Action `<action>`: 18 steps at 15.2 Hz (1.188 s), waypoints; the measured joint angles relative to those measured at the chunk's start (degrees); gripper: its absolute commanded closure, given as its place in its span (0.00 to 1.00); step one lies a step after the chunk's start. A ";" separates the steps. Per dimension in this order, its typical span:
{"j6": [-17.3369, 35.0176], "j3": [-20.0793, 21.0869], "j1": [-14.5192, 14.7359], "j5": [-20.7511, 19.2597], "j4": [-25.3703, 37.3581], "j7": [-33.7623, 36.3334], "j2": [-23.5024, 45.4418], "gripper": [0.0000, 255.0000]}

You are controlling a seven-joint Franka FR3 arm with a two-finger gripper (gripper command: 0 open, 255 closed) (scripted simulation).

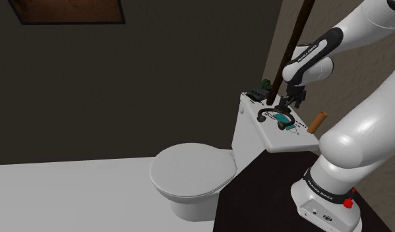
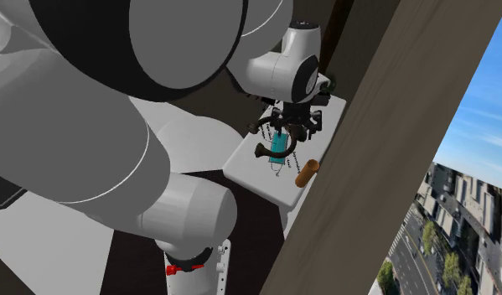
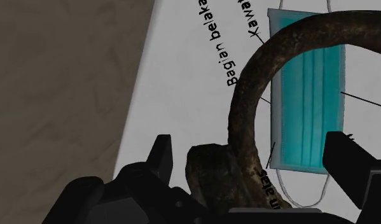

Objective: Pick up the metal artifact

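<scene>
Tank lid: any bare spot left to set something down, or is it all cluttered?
Bare: the near corner of the tank lid, between the teal mask and the brown cylinder; also the closed toilet seat lid. Crowded: mid-lid, where the open gripper hovers over the dark curved artifact, and the far end with small dark items.

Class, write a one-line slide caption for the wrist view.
Open gripper poised around a dark curved artifact that overlaps a teal face mask.
</scene>
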 measured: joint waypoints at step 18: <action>0.63 -0.01 0.01 -0.11 -0.42 0.18 0.12 1.00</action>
